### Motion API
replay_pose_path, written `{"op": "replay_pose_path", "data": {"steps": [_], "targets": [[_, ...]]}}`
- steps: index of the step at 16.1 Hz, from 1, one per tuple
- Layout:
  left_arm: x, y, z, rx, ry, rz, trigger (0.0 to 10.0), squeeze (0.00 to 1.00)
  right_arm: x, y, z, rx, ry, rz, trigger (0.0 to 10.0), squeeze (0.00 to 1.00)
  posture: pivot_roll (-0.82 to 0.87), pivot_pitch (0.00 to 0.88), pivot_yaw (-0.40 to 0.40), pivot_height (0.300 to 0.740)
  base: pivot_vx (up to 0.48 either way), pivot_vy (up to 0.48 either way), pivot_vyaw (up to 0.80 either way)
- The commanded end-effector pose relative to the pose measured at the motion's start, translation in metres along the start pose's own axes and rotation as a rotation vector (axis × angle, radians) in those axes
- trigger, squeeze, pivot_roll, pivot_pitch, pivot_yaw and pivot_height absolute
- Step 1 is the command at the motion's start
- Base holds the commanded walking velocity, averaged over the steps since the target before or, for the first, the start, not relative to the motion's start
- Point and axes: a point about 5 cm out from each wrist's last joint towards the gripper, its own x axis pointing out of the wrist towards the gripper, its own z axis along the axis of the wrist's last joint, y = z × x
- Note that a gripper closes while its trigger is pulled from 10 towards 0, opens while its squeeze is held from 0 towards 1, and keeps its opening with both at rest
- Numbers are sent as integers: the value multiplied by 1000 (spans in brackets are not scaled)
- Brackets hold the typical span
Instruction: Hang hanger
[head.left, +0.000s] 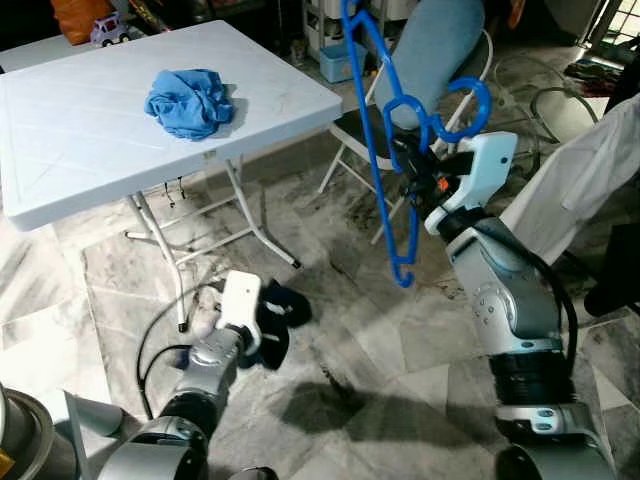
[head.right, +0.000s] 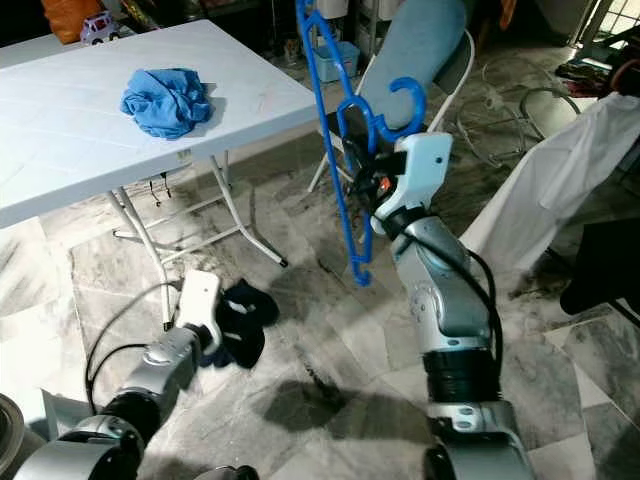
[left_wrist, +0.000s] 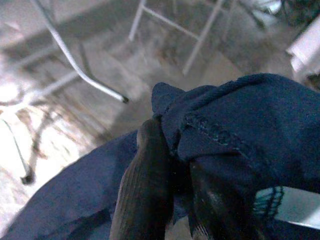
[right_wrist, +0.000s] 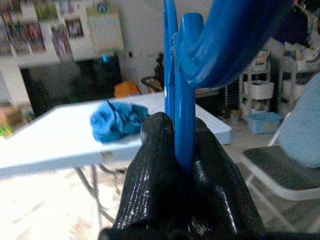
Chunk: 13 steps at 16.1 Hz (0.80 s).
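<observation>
A blue plastic hanger (head.left: 373, 130) stands nearly upright in the air, its hook curling beside my right gripper (head.left: 412, 162). That gripper is raised at chest height, right of the white table, and is shut on the hanger's neck (right_wrist: 184, 105), with one black finger (right_wrist: 150, 185) on each side. Lower on my left, well above the floor, my left gripper (head.left: 268, 322) is shut on a dark blue cloth (head.left: 285, 303). The cloth (left_wrist: 240, 120) drapes over one finger (left_wrist: 145, 185) and hides its tip.
A white folding table (head.left: 60, 160) stands at the left with a crumpled light blue cloth (head.left: 190, 102) on it. Its metal legs (head.left: 255, 225) reach the marble floor. A folding chair (head.left: 435, 45) stands behind the hanger. White fabric (head.left: 575, 190) hangs at the right.
</observation>
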Motion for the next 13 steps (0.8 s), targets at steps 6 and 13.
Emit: {"op": "replay_pose_path", "data": {"steps": [6, 13], "targets": [[-22, 41, 40, -3, -290, 328, 0, 0, -59, -12, -44, -87, 186, -52, 10000, 0, -96, 52, 4, 740, 0, 0, 0], [-64, 46, 51, 167, -422, 278, 10000, 0, -95, -8, -86, -71, 299, -290, 10000, 0, -25, 42, 8, 740, 0, 0, 0]]}}
